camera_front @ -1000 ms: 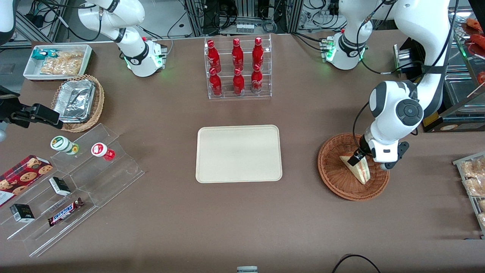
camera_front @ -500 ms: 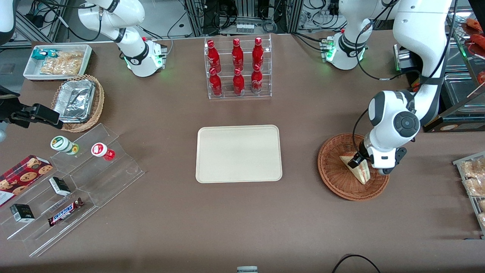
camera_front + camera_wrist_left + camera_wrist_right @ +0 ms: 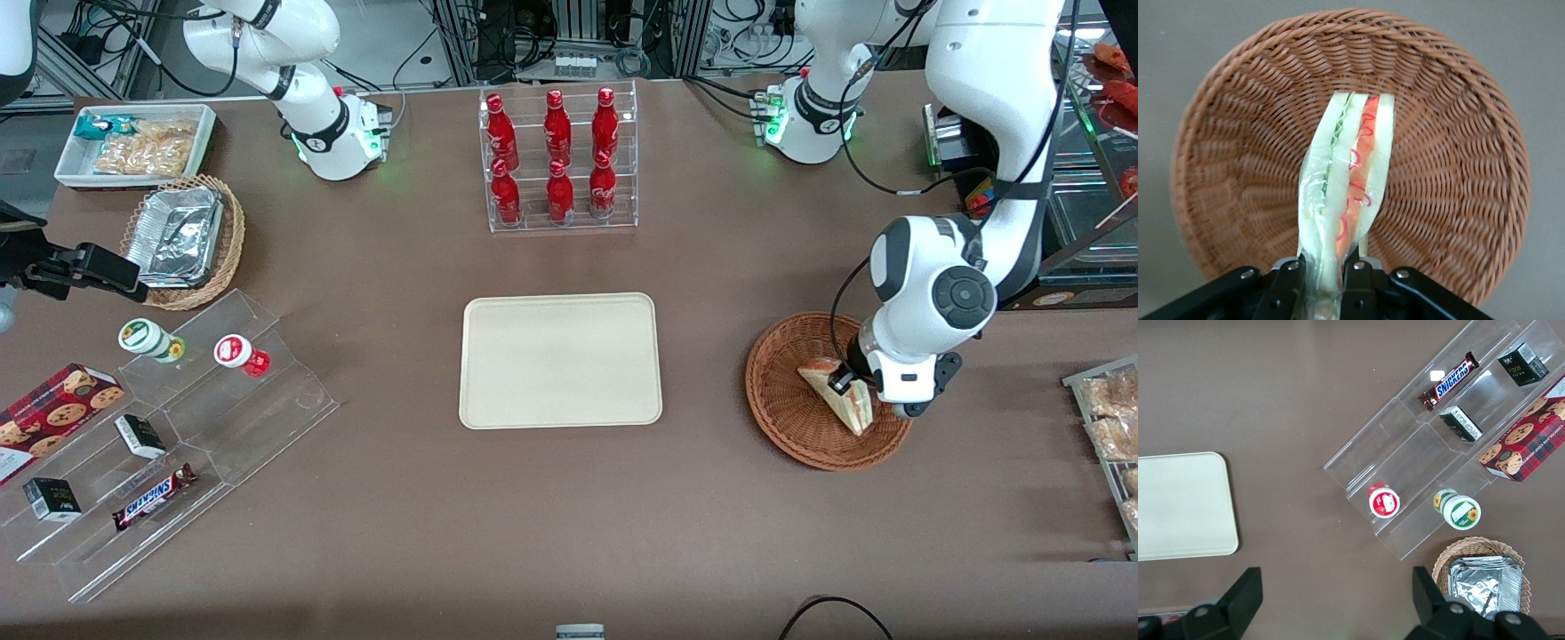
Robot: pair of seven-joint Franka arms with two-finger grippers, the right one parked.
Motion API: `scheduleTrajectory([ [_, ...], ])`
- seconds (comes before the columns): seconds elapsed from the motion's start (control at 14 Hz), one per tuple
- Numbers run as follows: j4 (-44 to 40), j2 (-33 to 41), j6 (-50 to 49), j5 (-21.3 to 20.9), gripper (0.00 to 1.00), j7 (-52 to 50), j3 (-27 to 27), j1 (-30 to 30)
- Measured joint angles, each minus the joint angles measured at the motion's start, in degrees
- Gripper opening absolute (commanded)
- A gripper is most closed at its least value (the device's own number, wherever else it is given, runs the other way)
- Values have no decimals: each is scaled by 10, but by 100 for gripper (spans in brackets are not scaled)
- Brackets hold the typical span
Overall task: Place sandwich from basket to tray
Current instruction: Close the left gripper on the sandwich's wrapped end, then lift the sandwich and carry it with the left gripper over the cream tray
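At the centre of the front view lies the tray (image 3: 560, 360), bare, while the sandwich (image 3: 840, 399) sits in the basket (image 3: 782, 400) at middle right of the frame, pinched by the gripper (image 3: 843, 384).

The brown table (image 3: 711, 267) fills the frame; the tray rests flat on it, well apart from the basket, which lies toward the working arm's end. The left arm (image 3: 933, 293) bends down over the basket, its gripper low inside the rim. In the left wrist view the basket (image 3: 1238, 167) surrounds the sandwich (image 3: 1348, 173), which stands on edge with its orange-red and green layers showing; the gripper (image 3: 1327, 273) has its jaws pressed against the two bread faces at the wedge's near end, one fingertip (image 3: 1293, 280) on each side of the clear wrap.
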State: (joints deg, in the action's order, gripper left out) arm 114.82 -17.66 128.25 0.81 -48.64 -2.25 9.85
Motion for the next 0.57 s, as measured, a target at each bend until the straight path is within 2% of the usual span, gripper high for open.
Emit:
scheduleTrajectory([
  [0.29,-85,9,-152,0,8,85,8,33],
  [0.57,-166,-27,-206,0,13,172,11,105],
])
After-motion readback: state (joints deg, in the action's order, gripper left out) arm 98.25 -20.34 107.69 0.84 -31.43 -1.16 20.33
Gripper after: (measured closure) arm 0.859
